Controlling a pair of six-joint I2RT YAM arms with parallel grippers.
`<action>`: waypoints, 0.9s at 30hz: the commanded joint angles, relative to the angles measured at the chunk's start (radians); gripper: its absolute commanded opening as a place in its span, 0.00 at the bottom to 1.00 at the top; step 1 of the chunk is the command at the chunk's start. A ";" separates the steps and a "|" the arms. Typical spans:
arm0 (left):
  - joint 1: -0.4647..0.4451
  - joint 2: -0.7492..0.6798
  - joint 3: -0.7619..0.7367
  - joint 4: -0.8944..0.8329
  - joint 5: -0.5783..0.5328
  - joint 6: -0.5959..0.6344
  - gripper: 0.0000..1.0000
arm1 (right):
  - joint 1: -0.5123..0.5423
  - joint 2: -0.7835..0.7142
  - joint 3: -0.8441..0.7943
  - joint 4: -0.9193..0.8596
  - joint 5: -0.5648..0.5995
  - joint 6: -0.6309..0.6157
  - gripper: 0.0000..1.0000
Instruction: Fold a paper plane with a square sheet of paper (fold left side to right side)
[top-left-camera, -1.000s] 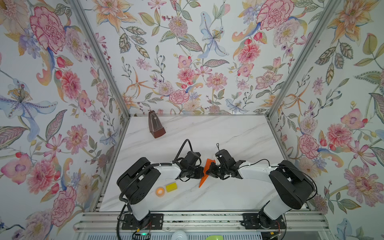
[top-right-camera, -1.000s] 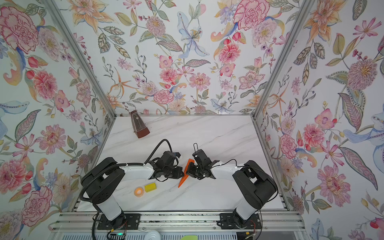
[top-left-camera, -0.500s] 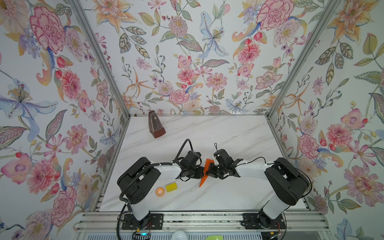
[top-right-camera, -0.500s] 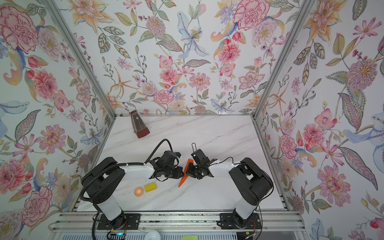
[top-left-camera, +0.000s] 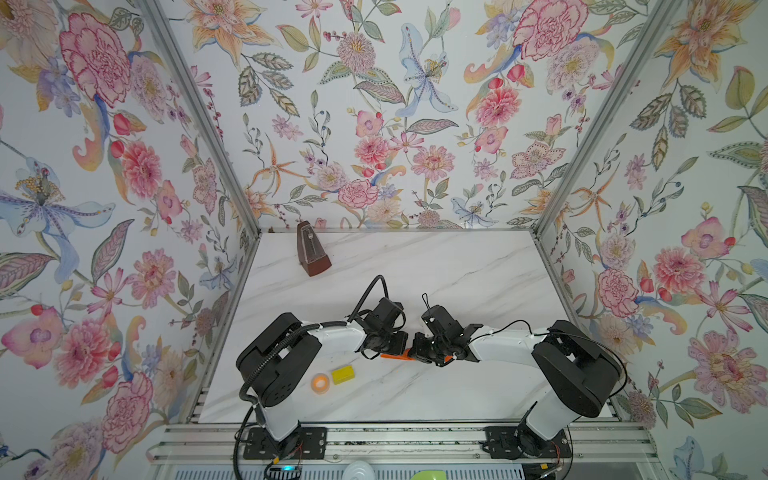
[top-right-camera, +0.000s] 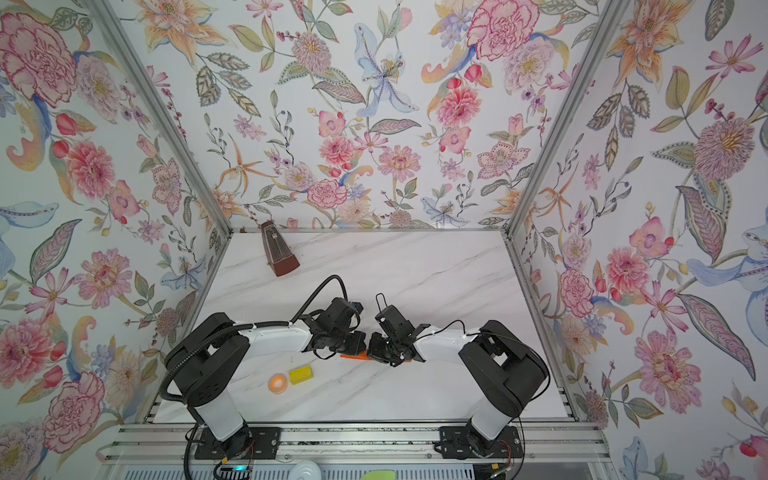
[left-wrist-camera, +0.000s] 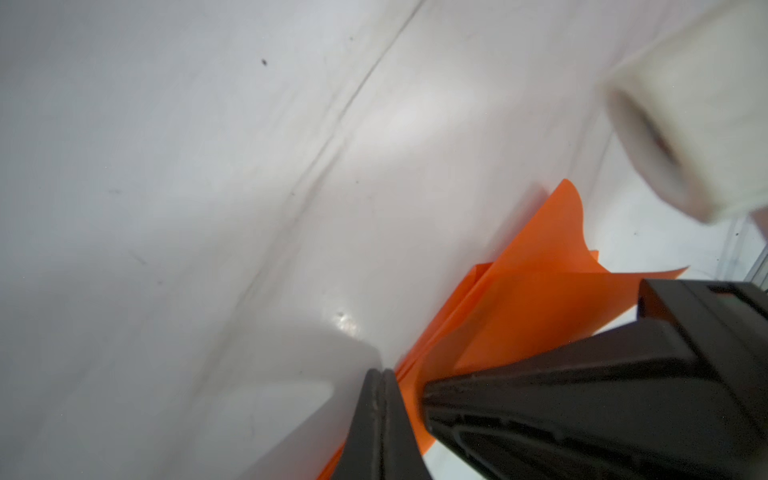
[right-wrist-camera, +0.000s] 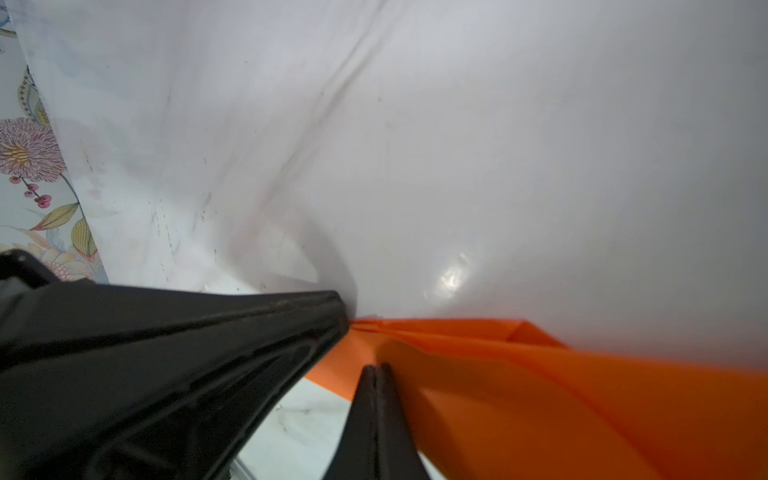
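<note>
Bright-orange thin paper sheet (left-wrist-camera: 540, 316) lies creased into narrow layered folds, seemingly unfinished; left gripper (left-wrist-camera: 379, 382) and right gripper (right-wrist-camera: 376, 374) are both closed, possibly pinching it.

In both top views the folded paper (top-left-camera: 392, 356) (top-right-camera: 352, 356) lies on the table (top-left-camera: 457, 270) near its middle, running from 9 to 3 o'clock. The left gripper (top-left-camera: 404, 341) reaches over it from 9 o'clock and the right gripper (top-left-camera: 413, 351) from 3 o'clock, tips nearly meeting. A metronome (top-left-camera: 312, 253) stands well apart at the paper's 11 o'clock by the back wall, and a block (top-left-camera: 343, 374) lies at its 8 o'clock with a tape ring (top-left-camera: 320, 382) just beside it, farther out.
</note>
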 joint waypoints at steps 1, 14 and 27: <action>0.014 0.048 0.002 -0.134 -0.083 0.044 0.00 | 0.010 0.008 -0.036 -0.104 -0.002 0.016 0.00; 0.007 -0.072 0.039 -0.185 -0.082 0.023 0.00 | -0.017 0.015 -0.089 -0.049 -0.012 0.032 0.00; -0.102 -0.104 -0.073 -0.030 -0.026 -0.160 0.00 | -0.030 0.025 -0.112 0.001 -0.028 0.054 0.00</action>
